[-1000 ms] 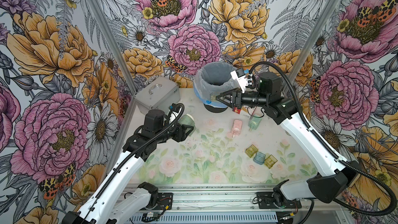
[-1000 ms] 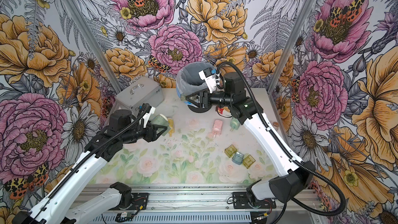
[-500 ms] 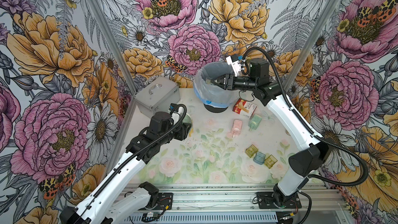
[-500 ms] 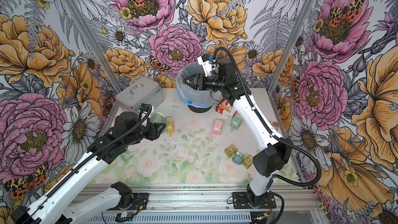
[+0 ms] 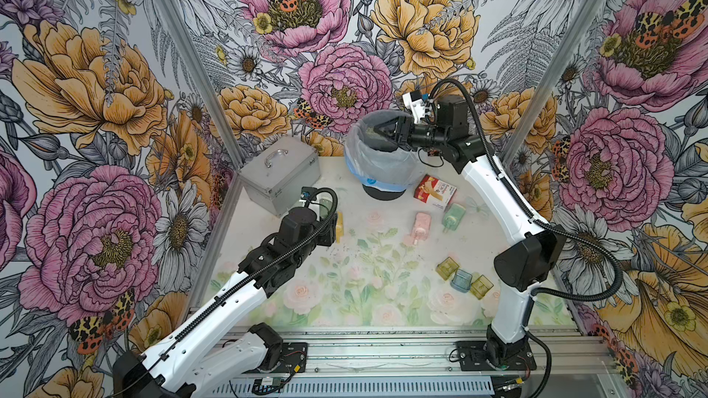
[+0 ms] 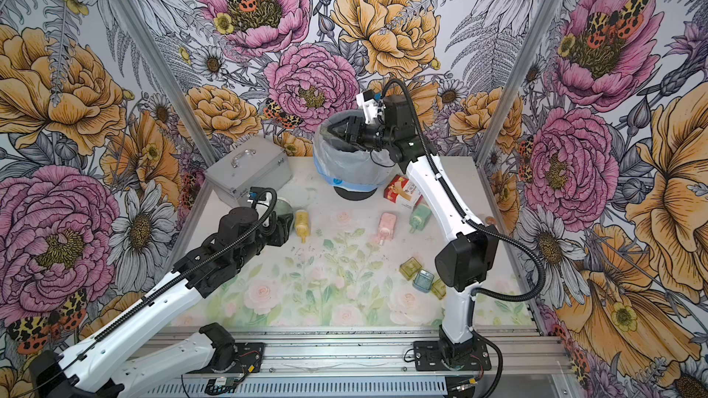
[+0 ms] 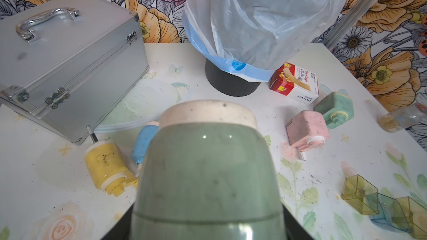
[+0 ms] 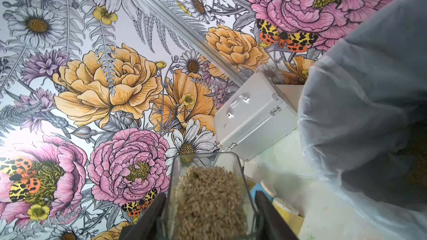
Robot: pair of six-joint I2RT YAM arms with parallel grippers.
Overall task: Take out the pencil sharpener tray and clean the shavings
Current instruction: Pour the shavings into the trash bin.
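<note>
Clear plastic tray [image 8: 172, 181] is hanging over the bin [image 5: 377, 170], pinched by its side walls in the right claw [image 8: 209, 215] and carrying shavings [image 8: 208, 197]. It's looking light, stiff and slippery. Left claw [image 7: 208, 227] is gripping the green sharpener [image 7: 208, 162].

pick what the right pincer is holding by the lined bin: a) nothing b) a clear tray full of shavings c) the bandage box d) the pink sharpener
b: in the right wrist view the right pincer is closed on a clear tray packed with brown shavings, while the bandage box and the pink sharpener lie apart from it.
</note>
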